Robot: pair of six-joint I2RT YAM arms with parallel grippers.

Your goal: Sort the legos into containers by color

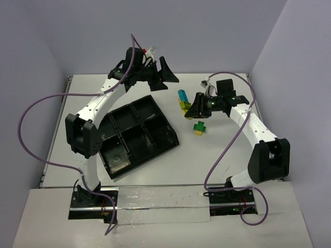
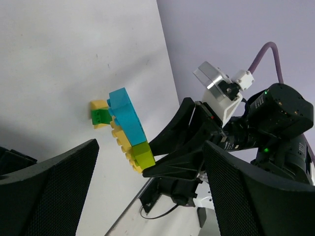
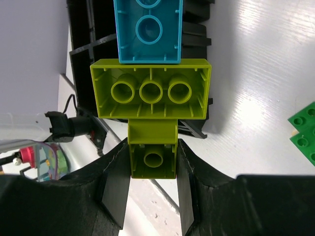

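Right claw (image 1: 192, 109): it is squeezing tight on a small lime-green plastic brick (image 3: 153, 158), the end piece of a little stack.
Stack: a long lime-green brick (image 3: 150, 91) with three round tubes inside is sitting on the small one. A smooth light blue brick (image 3: 147, 29) is sticking onto that. A bumpy yellow brick (image 2: 119, 138) is showing along one side.
Where the stack is: it is hanging in the claw near the middle of the table, closer to the far edge, just beside the tray's far corner.
Left claw (image 1: 161, 76): it is gaping wide and holding nothing. Its black fingers (image 2: 49, 191) with dotted mesh pads are pointing at the stack.
Loose bricks: a dark green brick (image 1: 199, 125) and a small yellow brick (image 1: 198, 133) are lying together on the white table (image 1: 170, 170), near the stack, on the side toward the right edge.
Tray: the shiny black plastic tray (image 1: 168, 125) with six square pockets is lying crooked on the left half of the table.
In the way: the left arm (image 1: 98, 108) is reaching over the tray's left side.
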